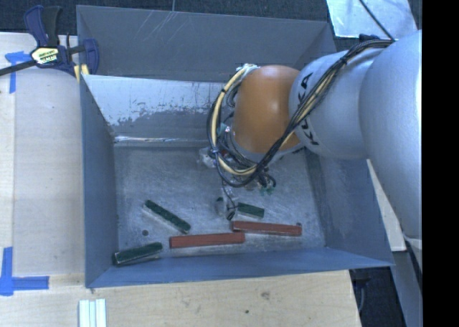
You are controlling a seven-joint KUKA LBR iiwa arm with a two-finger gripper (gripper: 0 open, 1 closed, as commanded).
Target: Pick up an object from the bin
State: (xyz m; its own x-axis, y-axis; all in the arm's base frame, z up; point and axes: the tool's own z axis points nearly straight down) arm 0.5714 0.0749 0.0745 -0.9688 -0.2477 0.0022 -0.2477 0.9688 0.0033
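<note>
My gripper (227, 206) hangs low over the bin floor, right of the middle, under the arm's orange cover. Just to its right lies a short dark green block (251, 211), close to the gripper's tip or touching it; I cannot tell which. Below that block a reddish-brown bar (267, 229) lies flat, running left to right. A second, longer reddish-brown bar (206, 240) lies to the lower left of the gripper, near the front wall.
A dark green stick (166, 216) lies slanted on the floor left of the gripper. Another dark green stick (138, 253) rests in the front left corner. The arm with its cables covers the back right part of the bin.
</note>
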